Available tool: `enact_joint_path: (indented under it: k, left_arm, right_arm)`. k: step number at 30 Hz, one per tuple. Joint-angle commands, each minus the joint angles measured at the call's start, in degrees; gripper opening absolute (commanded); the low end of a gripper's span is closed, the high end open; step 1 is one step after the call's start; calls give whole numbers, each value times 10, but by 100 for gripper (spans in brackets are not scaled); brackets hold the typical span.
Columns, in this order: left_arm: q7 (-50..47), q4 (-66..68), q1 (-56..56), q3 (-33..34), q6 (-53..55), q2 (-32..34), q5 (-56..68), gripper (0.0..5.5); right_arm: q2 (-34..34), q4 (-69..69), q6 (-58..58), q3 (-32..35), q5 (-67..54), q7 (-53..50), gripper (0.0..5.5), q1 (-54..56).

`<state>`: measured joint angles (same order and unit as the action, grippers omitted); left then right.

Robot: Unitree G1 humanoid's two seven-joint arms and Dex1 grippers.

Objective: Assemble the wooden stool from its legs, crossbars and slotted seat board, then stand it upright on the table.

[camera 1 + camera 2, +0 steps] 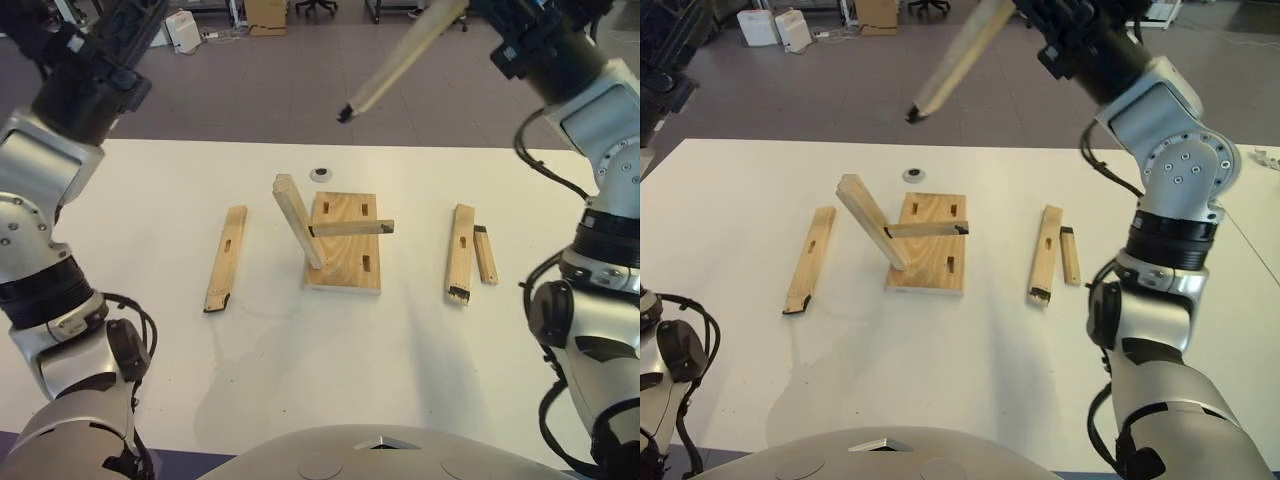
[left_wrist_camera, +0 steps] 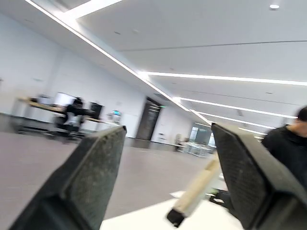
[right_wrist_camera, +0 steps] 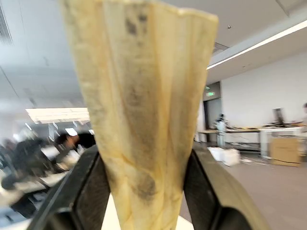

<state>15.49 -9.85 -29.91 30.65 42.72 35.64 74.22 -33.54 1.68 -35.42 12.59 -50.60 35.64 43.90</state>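
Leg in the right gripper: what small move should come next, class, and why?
Probably lower the raised leg in the right gripper toward an open slot in the seat board: it hangs high up, and the board holds one fitted leg.

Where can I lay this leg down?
Free: the white table's near strip in front of the slotted wooden seat board; between it and the lone wooden leg lying left. Crowded: right, another wooden leg beside a short crossbar.

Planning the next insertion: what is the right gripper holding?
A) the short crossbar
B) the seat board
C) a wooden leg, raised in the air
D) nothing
C: the right gripper is shut on a wooden leg, lifted clear of the table.
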Motion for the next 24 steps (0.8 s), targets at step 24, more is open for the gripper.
enact_joint_path:
  k: [24]
  left_arm:
    - [-55,-28,161,3,-49,-79,-97,327]
  right_arm:
    - [-76,19,134,-67,114,355,205,-221]
